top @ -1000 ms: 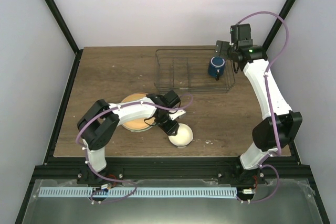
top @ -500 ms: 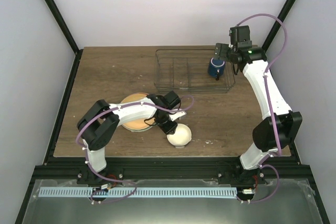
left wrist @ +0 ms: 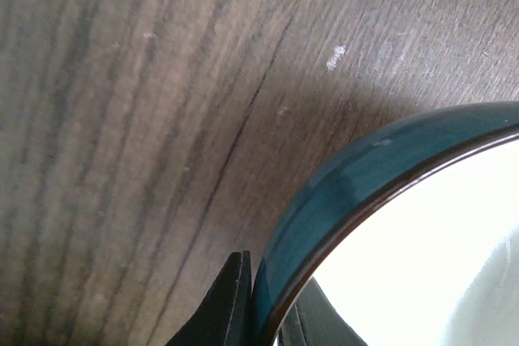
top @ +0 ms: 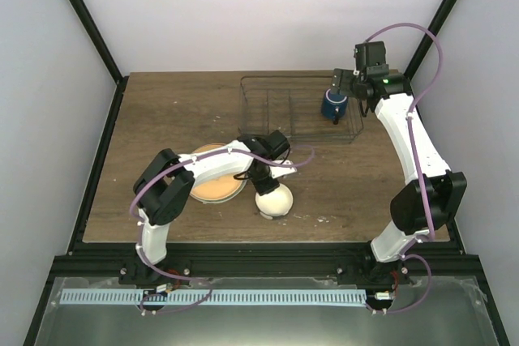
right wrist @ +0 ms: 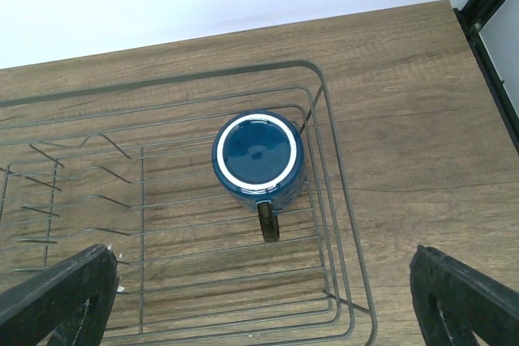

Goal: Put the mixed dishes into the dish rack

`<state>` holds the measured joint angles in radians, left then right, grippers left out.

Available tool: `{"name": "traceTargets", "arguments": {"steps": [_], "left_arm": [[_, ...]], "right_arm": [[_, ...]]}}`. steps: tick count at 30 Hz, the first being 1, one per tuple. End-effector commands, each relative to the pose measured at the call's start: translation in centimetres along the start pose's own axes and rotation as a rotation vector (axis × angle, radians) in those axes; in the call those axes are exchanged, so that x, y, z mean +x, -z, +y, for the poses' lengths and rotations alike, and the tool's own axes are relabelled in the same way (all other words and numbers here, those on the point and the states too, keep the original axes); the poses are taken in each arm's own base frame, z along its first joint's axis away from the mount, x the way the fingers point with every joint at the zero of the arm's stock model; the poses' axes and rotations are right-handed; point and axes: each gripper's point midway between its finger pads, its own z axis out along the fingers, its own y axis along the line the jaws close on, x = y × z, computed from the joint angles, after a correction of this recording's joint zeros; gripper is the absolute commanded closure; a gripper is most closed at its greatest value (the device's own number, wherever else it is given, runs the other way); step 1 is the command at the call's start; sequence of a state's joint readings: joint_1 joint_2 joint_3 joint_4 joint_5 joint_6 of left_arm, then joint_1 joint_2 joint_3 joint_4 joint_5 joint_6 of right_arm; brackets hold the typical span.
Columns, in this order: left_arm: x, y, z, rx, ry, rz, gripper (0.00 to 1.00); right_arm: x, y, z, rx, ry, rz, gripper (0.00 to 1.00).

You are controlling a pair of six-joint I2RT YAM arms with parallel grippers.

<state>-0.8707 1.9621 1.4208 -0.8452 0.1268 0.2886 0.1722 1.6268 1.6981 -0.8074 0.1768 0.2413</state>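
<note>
Mug (right wrist: pixel 258 160) sits in the right end of the rack (right wrist: pixel 326 123), with the right gripper (right wrist: pixel 259 301) hanging above it, jaws spread wide and empty. Bowl (top: pixel 275 201) is on the table (top: pixel 162 111) just beside the orange plate (top: pixel 212 188), and the left gripper (top: pixel 261 180) is pinching its rim.

Legible text, labels, brands, numbers, signs: none can be read in any view.
</note>
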Motion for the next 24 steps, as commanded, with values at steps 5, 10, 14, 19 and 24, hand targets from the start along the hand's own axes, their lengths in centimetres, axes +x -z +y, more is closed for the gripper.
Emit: {"name": "traceTargets", "arguments": {"steps": [5, 10, 14, 19, 24], "left_arm": [[-3.2, 3.1, 0.7, -0.074, -0.15, -0.077, 1.0], [-4.1, 3.3, -0.6, -0.078, -0.234, -0.106, 1.0], [-4.8, 2.5, -1.9, -0.092, -0.3, -0.105, 1.0], [-5.4, 1.6, -2.8, -0.104, -0.346, -0.111, 1.0], [-5.1, 0.4, -2.8, -0.1, -0.352, -0.093, 1.0]], "right_arm": [[-0.6, 0.2, -0.9, 0.02, 0.006, -0.028, 0.0], [-0.4, -0.2, -1.0, 0.018, 0.009, -0.026, 0.0], [-0.2, -0.6, -1.0, 0.017, 0.011, -0.024, 0.0], [-0.3, -0.6, -1.1, 0.01, 0.013, -0.023, 0.0], [-0.1, -0.5, -1.3, 0.007, 0.011, -0.019, 0.0]]}}
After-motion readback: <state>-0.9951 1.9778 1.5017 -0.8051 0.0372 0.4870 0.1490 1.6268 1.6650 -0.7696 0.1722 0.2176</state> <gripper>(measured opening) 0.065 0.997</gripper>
